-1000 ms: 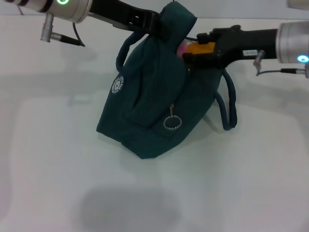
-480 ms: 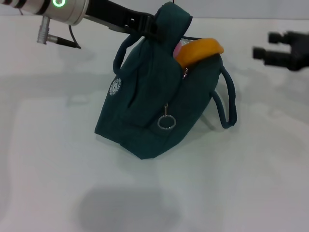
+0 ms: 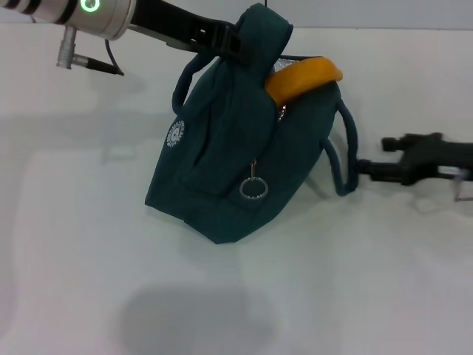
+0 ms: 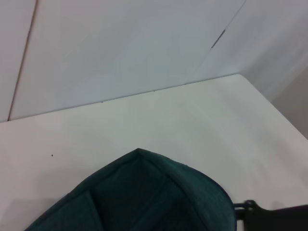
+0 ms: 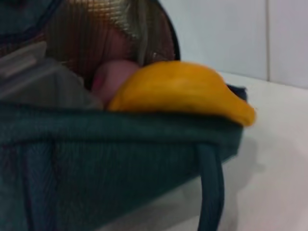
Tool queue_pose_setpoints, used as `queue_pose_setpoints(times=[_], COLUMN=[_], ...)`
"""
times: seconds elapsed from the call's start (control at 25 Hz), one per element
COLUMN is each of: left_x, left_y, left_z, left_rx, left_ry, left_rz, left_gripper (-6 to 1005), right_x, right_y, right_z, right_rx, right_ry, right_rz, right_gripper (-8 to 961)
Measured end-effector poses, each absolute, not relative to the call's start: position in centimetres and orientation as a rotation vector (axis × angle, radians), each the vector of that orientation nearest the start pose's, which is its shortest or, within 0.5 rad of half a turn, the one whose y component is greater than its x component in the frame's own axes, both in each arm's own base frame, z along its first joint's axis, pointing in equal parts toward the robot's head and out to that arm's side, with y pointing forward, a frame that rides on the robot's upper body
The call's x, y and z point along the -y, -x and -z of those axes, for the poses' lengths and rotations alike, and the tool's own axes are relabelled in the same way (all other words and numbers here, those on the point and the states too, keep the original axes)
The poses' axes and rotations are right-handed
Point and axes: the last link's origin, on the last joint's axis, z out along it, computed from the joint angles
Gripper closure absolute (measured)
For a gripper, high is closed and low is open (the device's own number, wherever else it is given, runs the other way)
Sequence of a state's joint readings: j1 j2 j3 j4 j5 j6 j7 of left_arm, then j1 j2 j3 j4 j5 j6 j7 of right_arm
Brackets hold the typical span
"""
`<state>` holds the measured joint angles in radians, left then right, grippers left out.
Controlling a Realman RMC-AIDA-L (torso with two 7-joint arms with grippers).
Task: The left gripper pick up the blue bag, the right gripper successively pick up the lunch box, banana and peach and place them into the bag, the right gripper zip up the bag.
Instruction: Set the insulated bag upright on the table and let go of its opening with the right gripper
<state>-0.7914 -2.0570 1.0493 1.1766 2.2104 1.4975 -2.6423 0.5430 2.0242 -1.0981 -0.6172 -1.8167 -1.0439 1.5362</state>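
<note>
Blue bag [image 3: 222,170] near table [image 3: 89,259] far edge, soft, floppy, mouth open; top hangs from left gripper [image 3: 222,38], clamped on fabric. Banana [image 3: 303,76] pokes out; peach [image 5: 113,77], lunch box [image 5: 38,77] inside. Right gripper [image 3: 369,168] low beside handle, empty, open. Take zipper ring [image 3: 253,188].

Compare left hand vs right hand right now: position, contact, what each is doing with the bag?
Left hand is raised at the far side, clamped on the top fabric of the blue bag, holding it up. Right hand is low near the table, beside the bag's hanging handle, gripping nothing, fingers parted. Left reaches in from the robot's left, right from its right. Both are black two-finger hands pointing at the bag, where the banana pokes out.
</note>
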Motion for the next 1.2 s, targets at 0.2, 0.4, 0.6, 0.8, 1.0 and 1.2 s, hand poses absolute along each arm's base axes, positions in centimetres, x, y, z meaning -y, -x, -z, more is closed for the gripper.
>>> queue_pose_setpoints(times=[0.2, 0.4, 0.6, 0.8, 1.0, 1.2], left_x=[-40.4, -40.4, -40.4, -40.3, -40.0, -39.6], left_y=[11.0, 10.8, 10.8, 11.3, 11.9, 12.7], left_z=[-3.1, -3.1, -3.1, -3.2, -3.2, -3.2], left_rx=[1.239, 1.232, 1.231, 1.244, 1.264, 1.291], left_ry=[2.619, 2.622, 2.624, 2.615, 2.604, 2.603], left_rz=[0.292, 0.296, 0.302, 0.298, 0.295, 0.281], left_gripper=[964, 964, 964, 964, 964, 964], right_x=[-40.1, -42.6, -44.0, -45.0, -44.8, -44.0], right_y=[-25.9, -24.1, -23.2, -22.8, -22.8, -22.7], right_z=[3.4, 4.3, 4.2, 2.4, -0.3, -2.5], right_rx=[-0.677, -0.611, -0.586, -0.54, -0.454, -0.363], right_ry=[2.524, 2.484, 2.415, 2.294, 2.174, 2.102], right_rz=[-0.281, -0.199, -0.197, -0.298, -0.427, -0.481], right_gripper=[238, 241, 245, 249, 252, 256])
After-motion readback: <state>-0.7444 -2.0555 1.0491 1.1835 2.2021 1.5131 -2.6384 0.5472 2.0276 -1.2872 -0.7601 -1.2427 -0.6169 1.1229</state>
